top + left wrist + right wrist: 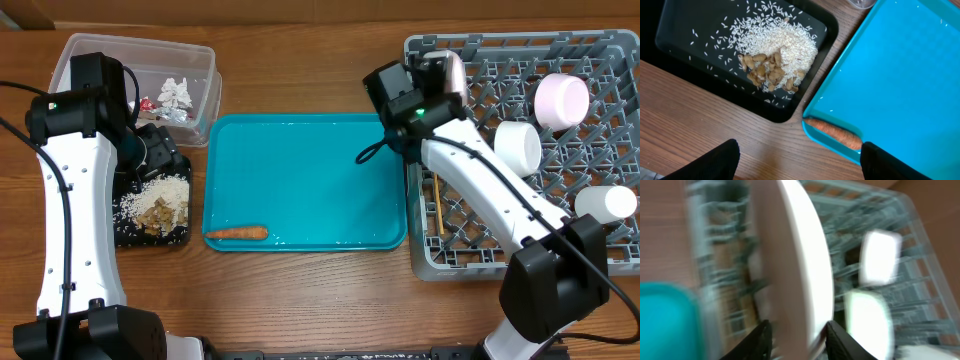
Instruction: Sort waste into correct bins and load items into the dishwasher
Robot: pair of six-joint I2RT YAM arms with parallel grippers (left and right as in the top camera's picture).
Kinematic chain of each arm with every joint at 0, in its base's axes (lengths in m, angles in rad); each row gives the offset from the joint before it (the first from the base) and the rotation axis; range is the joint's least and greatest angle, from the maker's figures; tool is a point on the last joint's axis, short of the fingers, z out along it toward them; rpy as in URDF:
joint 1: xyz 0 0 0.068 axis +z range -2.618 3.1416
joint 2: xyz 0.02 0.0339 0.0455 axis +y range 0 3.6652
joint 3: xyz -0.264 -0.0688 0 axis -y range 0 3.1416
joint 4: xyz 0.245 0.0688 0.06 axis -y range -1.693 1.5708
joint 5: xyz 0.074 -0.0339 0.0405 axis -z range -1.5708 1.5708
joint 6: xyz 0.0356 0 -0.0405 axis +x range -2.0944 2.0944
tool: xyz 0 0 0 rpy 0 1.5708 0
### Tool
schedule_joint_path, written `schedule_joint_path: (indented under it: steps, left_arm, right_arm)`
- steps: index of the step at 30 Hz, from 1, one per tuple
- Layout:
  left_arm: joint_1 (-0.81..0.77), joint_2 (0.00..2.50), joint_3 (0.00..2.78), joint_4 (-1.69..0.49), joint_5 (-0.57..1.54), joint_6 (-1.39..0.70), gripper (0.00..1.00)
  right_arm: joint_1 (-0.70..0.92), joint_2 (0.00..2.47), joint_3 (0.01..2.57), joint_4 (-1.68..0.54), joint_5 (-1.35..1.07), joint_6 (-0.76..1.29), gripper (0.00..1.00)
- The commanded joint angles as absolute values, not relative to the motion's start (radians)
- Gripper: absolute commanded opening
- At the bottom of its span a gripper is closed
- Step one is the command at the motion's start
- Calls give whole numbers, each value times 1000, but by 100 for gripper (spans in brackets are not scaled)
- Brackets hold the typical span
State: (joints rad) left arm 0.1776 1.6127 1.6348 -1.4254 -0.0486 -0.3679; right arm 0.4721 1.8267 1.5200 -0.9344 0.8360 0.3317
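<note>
My left gripper point(800, 150) stands open and empty above the black tray point(685, 35). Rice and brown food scraps point(771, 70) lie in the black tray. A small orange carrot point(832, 132) rests in the teal tray's near corner. My right gripper point(797, 332) is at the left rear corner of the grey dish rack point(600, 140). A white plate point(805, 255) stands on edge between its fingers; blur hides whether they touch it.
The clear tub point(190, 55) at back left holds crumpled foil point(178, 92) and a red-white wrapper point(148, 104). In the rack sit two white bowls point(518, 145) point(560, 98), a cup point(605, 203) and wooden chopsticks point(437, 205).
</note>
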Motion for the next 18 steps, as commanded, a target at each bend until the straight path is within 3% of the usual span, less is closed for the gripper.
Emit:
schedule_joint_path:
  steps: [1, 13, 18]
  left_arm:
    - [181, 1608, 1636, -1430, -51, -382, 80]
    - [181, 1608, 1636, -1437, -51, -382, 80]
    - [171, 1608, 1634, -1443, 14, -382, 83]
  right_arm:
    - [469, 1830, 1518, -942, 614, 341, 38]
    - [478, 1704, 1532, -985, 537, 338, 42]
    - [458, 1546, 1552, -987, 353, 282, 65]
